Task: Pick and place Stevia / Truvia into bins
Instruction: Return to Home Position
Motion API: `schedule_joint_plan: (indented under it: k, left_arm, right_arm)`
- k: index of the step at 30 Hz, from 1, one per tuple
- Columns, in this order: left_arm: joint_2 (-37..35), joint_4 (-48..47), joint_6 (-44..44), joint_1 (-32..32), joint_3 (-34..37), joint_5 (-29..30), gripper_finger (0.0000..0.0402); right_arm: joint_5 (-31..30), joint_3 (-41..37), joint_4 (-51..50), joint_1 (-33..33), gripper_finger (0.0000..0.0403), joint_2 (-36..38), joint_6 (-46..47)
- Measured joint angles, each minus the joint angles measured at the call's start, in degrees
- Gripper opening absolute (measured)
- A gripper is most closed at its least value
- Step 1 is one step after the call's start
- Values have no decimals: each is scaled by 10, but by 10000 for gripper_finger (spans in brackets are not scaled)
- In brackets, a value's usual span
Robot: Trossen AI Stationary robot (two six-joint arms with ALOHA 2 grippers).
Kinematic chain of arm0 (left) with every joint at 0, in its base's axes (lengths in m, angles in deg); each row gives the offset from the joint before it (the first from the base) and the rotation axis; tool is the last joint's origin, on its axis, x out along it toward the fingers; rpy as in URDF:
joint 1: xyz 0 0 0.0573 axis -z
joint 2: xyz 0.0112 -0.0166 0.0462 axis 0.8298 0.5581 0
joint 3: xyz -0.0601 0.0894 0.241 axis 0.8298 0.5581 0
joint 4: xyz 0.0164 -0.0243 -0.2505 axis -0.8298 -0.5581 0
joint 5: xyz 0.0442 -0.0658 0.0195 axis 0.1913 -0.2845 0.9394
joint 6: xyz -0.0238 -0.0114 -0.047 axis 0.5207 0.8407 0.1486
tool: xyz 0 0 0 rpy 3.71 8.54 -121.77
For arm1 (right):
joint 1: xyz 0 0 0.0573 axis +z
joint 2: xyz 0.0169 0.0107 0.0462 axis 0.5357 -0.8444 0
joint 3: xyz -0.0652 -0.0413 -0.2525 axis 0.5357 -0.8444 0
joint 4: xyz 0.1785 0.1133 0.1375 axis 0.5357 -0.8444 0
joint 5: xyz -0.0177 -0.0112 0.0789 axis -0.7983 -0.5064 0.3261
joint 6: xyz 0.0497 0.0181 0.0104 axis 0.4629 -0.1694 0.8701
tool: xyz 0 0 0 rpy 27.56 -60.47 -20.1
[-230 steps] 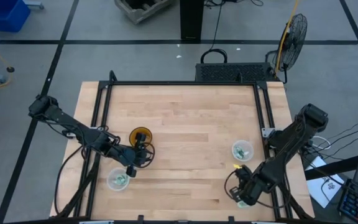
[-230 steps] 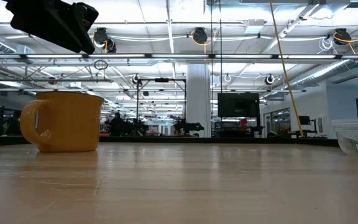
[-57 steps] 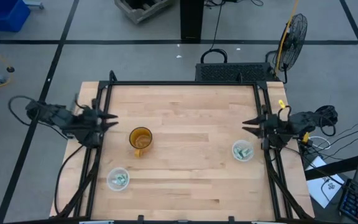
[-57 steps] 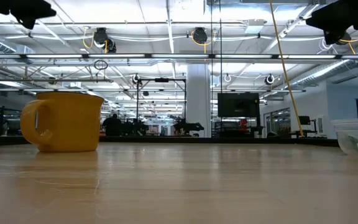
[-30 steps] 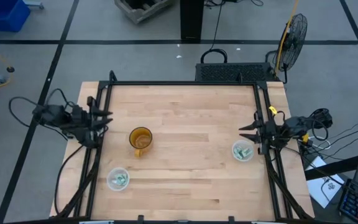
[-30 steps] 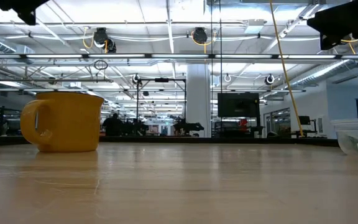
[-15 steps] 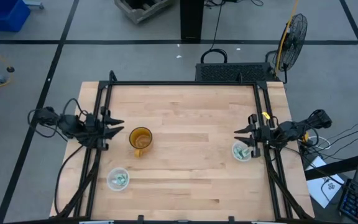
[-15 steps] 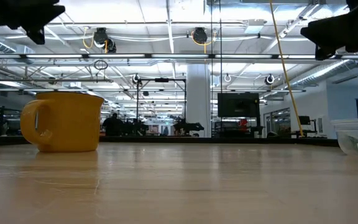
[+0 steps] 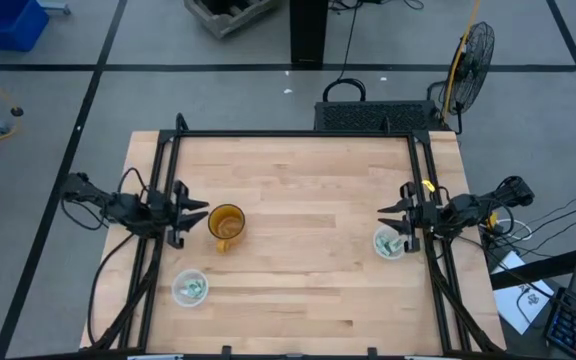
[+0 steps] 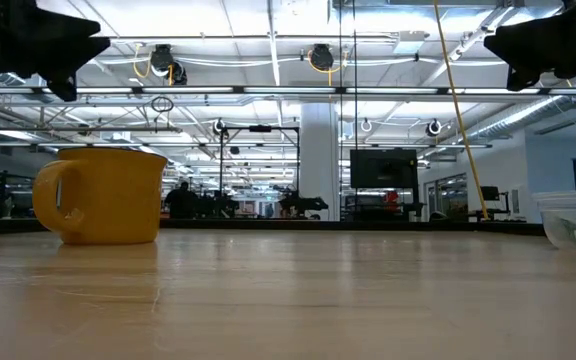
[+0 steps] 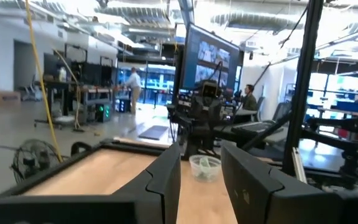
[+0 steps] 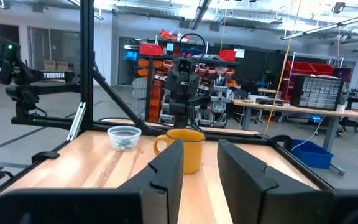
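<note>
The pale green and white sachets lie inside the two clear bins, one bin (image 9: 189, 288) near the table's near-left corner, the other (image 9: 389, 242) by the right edge. The right bin also shows in the low view (image 10: 572, 219) and the left wrist view (image 11: 205, 167); the left bin shows in the right wrist view (image 12: 124, 137). My left gripper (image 9: 202, 212) hangs open above the table just left of the amber cup (image 9: 226, 222), pointing right. My right gripper (image 9: 382, 214) is open, up in the air just beyond the right bin, pointing left. Both are empty.
The amber cup (image 10: 103, 195) stands upright on the wood left of centre, handle toward the near side. A black frame rail (image 9: 293, 134) runs round the tabletop. The middle of the table between cup and right bin is bare wood. People and benches show far behind.
My left gripper has moved toward the table's near edge and to the right, closing on the amber cup, and has come lower in the low view. The bins, sachets and cup have stayed put.
</note>
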Motion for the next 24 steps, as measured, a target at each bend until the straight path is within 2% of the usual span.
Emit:
schedule_joint_plan:
  k: [7, 10, 13, 17, 24]
  left_arm:
    - [0, -82, 48, 0, 0, -3, 122]
    - [0, -86, 49, 0, 0, -3, 122]
    - [0, -86, 46, 0, 0, -3, 122]
    - [0, -107, 44, 0, 0, -1, 122]
    - [0, -115, 47, 0, -1, -1, 122]
  right_arm:
    - [-4, -32, 11, 0, 91, 0, 14]
    - [-41, -62, 58, 0, 91, 0, 15]
    - [-80, -63, 47, 0, 91, -4, 26]
    - [-75, -63, 58, 0, 91, -4, 29]
    - [-76, -64, 10, 0, 91, -5, 42]
